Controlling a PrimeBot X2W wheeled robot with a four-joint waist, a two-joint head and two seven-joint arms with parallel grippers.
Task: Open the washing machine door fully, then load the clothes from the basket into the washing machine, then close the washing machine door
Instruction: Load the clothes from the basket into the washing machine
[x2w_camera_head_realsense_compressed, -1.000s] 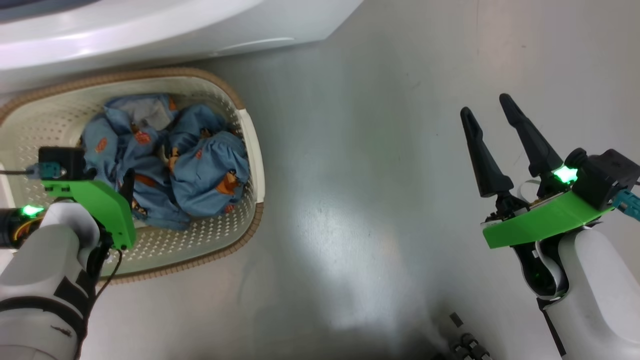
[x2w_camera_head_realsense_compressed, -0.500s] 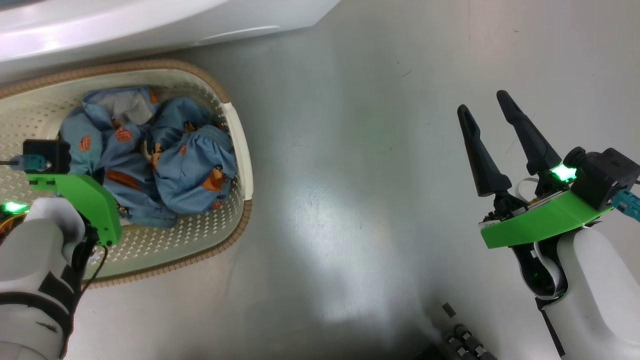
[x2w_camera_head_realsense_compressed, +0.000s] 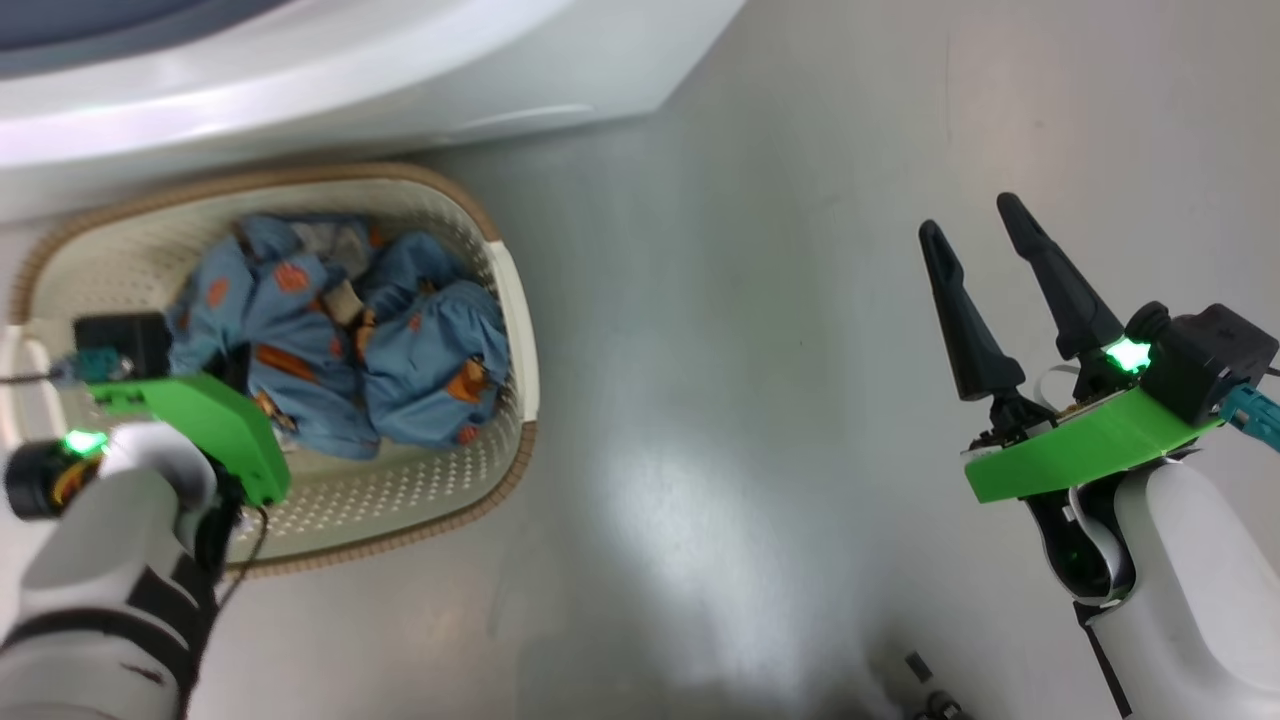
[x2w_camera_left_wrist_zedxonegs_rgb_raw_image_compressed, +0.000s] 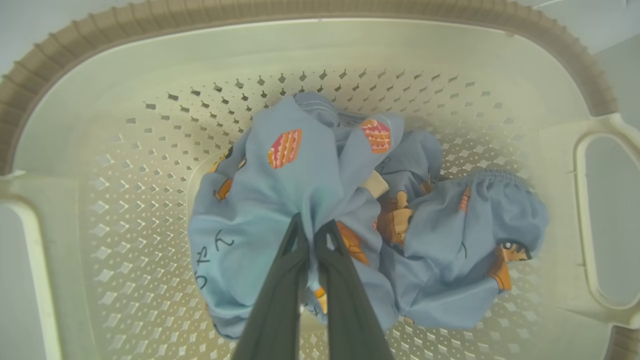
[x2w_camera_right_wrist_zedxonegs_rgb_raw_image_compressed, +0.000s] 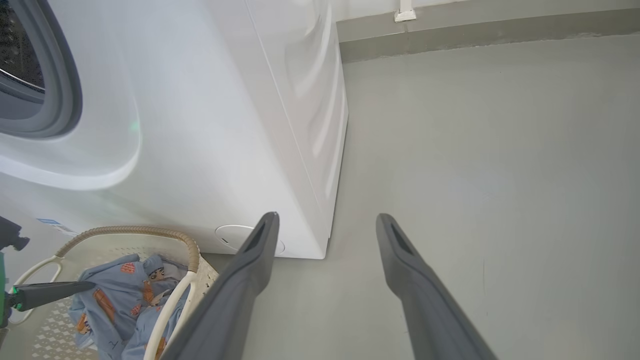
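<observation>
We see the left end effector (x2w_camera_left_wrist_zedxonegs_rgb_raw_image_compressed: 311, 227) down inside the basket (x2w_camera_left_wrist_zedxonegs_rgb_raw_image_compressed: 320, 40), its two dark fingers pressed almost together on a fold of the clothes (x2w_camera_left_wrist_zedxonegs_rgb_raw_image_compressed: 260, 200); blue cloth is pinched between the tips and gathers in creases toward them. The clothes lie as a crumpled heap on the perforated bottom of the basket, light blue with orange-brown figures. One bundle sits under the fingers and the other just beside it, nearer the handle (x2w_camera_left_wrist_zedxonegs_rgb_raw_image_compressed: 600, 220) on that view's right. The two bundles touch. In the head view the basket stands on the grey floor (x2w_camera_head_realsense_compressed: 750, 350), close against the front of the washer (x2w_camera_right_wrist_zedxonegs_rgb_raw_image_compressed: 225, 125) and near its lower corner. The right end effector (x2w_camera_head_realsense_compressed: 969, 217) hangs over bare floor, well apart from the basket, with its fingers spread wide and nothing between them. Its wrist view looks along the white front and side of the washer, where the grey gasket (x2w_camera_right_wrist_zedxonegs_rgb_raw_image_compressed: 70, 85) rings the dark opening at the upper left, and the basket shows at the lower left.
</observation>
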